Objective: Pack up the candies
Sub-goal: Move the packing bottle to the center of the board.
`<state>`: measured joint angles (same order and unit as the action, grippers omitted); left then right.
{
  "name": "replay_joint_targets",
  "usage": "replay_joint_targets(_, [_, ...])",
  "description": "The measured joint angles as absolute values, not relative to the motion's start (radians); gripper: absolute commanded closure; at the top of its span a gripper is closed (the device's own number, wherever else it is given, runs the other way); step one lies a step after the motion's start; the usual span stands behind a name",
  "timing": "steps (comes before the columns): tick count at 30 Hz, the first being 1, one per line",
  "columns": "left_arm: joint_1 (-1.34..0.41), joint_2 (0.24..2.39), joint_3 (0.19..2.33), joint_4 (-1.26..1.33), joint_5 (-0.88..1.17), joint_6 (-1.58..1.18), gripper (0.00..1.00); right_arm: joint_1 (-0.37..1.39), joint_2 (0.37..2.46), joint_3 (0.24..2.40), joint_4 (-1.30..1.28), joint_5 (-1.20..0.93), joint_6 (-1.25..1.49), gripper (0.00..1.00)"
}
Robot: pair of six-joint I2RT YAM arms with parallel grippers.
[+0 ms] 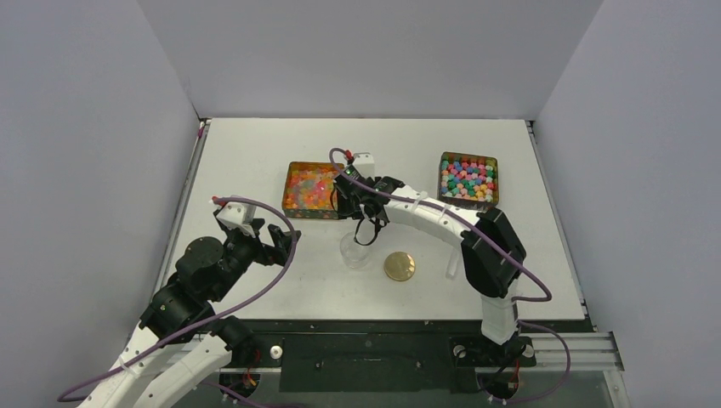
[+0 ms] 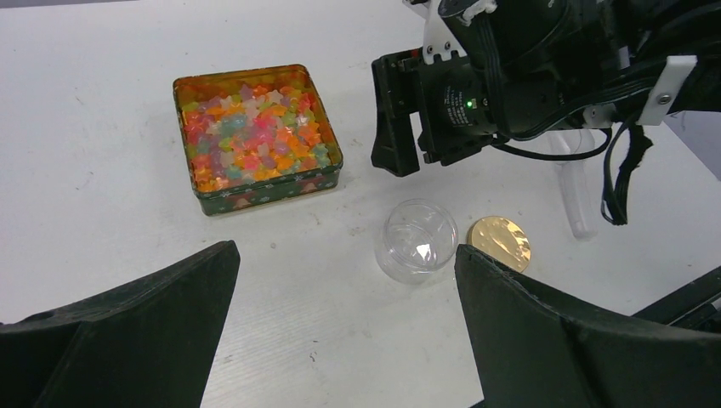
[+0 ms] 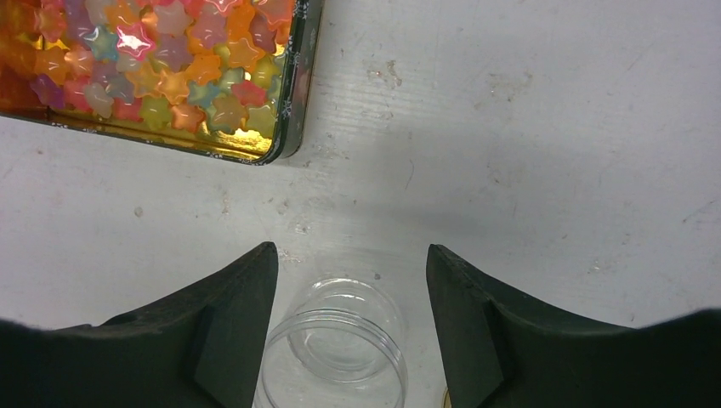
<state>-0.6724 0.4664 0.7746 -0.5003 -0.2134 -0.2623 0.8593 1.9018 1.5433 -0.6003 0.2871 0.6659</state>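
Right gripper (image 3: 350,257), jaws apart, above small clear round jar (image 3: 336,361)
Left gripper (image 2: 344,253) spread wide, empty; small multicoloured candies (image 1: 468,177) fill 2 square tins (image 1: 286,204)

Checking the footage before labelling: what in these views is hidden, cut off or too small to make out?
Top view: the right gripper covers the right edge of the tin of glossy candies.
Top view: the opaque candies are too small for shape.
Right wrist: the bottom edge cuts off the clear jar.

My gripper (image 3: 350,255) jaws apart, clear jar (image 3: 336,357) below between them; tin (image 3: 293,102) of glossy candies (image 3: 153,68) upper left.
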Motion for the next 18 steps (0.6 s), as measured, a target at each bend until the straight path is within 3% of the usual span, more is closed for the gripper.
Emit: replay_joint_targets(18, [-0.672, 0.466, 0.775, -0.501, -0.214, -0.262, 0.04, 0.915, 1.995, 1.554, -0.619, 0.23, 0.635, 0.4])
